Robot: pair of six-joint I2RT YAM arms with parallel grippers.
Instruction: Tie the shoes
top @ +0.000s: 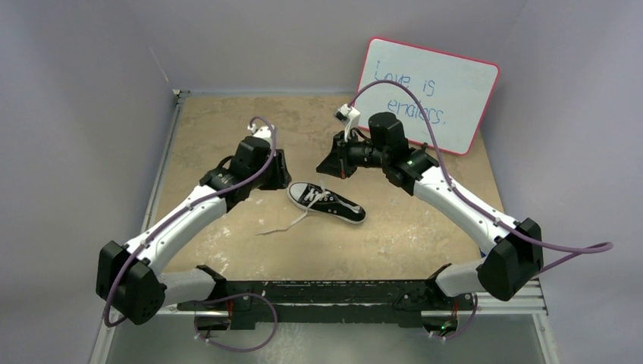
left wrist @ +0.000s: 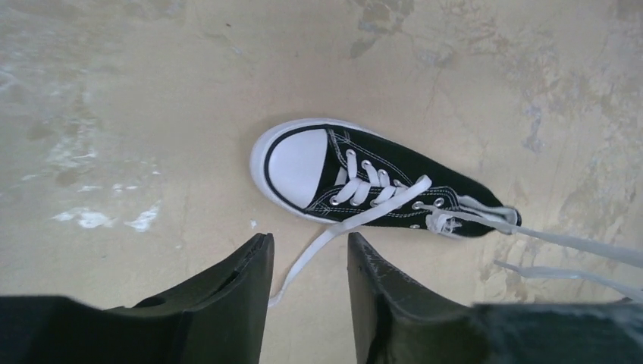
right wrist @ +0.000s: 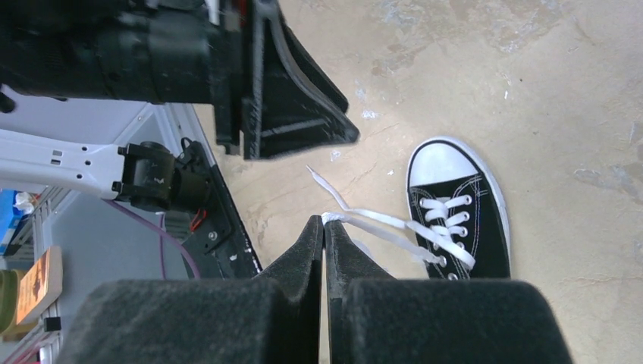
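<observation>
A black shoe [top: 327, 203] lies untied at the middle of the tabletop [top: 227, 136], its white toe pointing left. The left end effector [left wrist: 307, 246] stands part open and empty just off the toe, with one lace [left wrist: 318, 244] trailing loose on the tabletop below its gap, while the right end effector [right wrist: 324, 221] is closed tight, pinching the other lace [right wrist: 364, 218] near its end. A hard pull from the right could drag or tip the light shoe or slip the thin lace from that fingertip pinch, and the left could close on air over so flat a lace.
</observation>
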